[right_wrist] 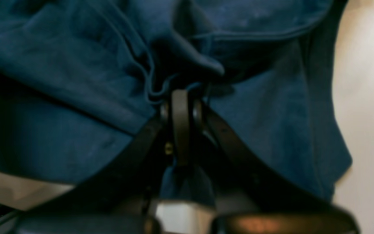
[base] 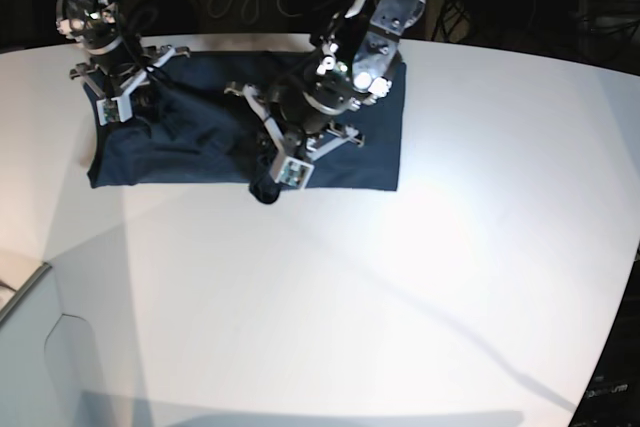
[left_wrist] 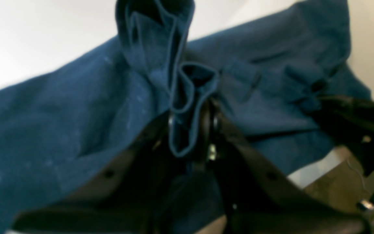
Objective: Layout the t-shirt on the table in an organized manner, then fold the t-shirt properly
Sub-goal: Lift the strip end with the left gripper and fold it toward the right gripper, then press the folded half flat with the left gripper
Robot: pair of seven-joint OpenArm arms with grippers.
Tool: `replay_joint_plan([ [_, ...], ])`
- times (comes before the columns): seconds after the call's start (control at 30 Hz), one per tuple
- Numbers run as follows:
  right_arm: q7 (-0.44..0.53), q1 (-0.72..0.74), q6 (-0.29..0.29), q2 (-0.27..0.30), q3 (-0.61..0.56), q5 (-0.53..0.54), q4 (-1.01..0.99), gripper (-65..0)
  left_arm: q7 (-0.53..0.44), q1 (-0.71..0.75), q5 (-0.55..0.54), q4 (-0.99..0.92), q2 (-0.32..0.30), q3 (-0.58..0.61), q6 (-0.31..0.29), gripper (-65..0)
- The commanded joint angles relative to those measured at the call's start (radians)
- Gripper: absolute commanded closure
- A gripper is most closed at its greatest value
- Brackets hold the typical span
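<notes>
A dark navy t-shirt (base: 200, 142) lies spread across the far left part of a large white worktop (base: 400, 287), seen from above. Most of the cloth lies flat, with its right edge straight and its near edge running roughly level. Two robot arms reach down onto it from the far side. The right arm's claw (base: 120, 107) sits at the shirt's far left corner, and in its wrist view the right claw (right_wrist: 181, 97) has its jaws pressed together on a bunched fold of blue cloth, with the white worktop showing at the right. The left arm's claw (base: 285, 169) stands at the shirt's near edge around the middle, where a small dark lump of fabric pokes out over the worktop. In its wrist view the left claw (left_wrist: 190, 130) is clamped on a hemmed pleat of cloth that stands up between the jaws, with the rest of the shirt draped behind.
</notes>
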Motion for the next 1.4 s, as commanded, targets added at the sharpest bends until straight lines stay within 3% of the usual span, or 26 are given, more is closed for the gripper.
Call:
replay_joint_plan([
  [0.0, -0.007, -0.001, 0.002, 0.005, 0.002, -0.004, 0.009, 0.0, -0.018, -0.009, -0.009, 0.010, 0.012, 0.005, -0.007, -0.9],
  [0.1, -0.007, -0.001, 0.002, 0.005, 0.002, -0.004, 0.009, 0.0, -0.016, -0.009, -0.009, 0.004, 0.009, 0.026, -0.007, -8.1],
  [0.27, -0.008, -0.001, 0.002, 0.005, 0.002, -0.004, 0.009, 0.0, -0.016, -0.009, -0.009, 0.006, 0.003, 0.085, -0.007, -31.8],
  [0.33, -0.008, -0.001, 0.002, 0.005, 0.002, -0.004, 0.009, 0.0, -0.020, -0.003, -0.011, 0.018, 0.003, 0.089, -0.009, -37.5],
  [0.5, -0.008, -0.004, 0.002, 0.005, 0.002, -0.004, 0.010, 0.0, -0.024, 0.006, -0.011, 0.105, -0.001, 0.085, -0.012, -38.0],
  [0.77, -0.008, -0.004, 0.002, 0.005, 0.002, -0.004, 0.010, 0.0, -0.024, 0.075, -0.011, 0.335, -0.124, 0.032, -0.007, -38.0],
  [1.0, -0.008, -0.002, 0.002, 0.005, 0.002, -0.004, 0.010, 0.0, -0.020, 0.112, -0.011, 0.271, -0.140, -0.132, -0.010, -38.0],
  [1.1, -0.008, -0.002, 0.002, 0.005, 0.002, -0.004, 0.010, 0.0, -0.020, 0.114, -0.011, 0.240, -0.140, -0.144, -0.013, -37.9],
  [1.2, -0.008, -0.001, 0.002, 0.003, 0.002, -0.004, 0.010, 0.0, -0.018, 0.111, -0.012, 0.191, -0.132, -0.103, -0.017, -37.9],
  [1.37, -0.008, -0.001, 0.002, 0.003, 0.002, -0.004, 0.010, 0.0, -0.018, 0.066, -0.012, 0.088, -0.140, 0.092, -0.017, -37.9],
])
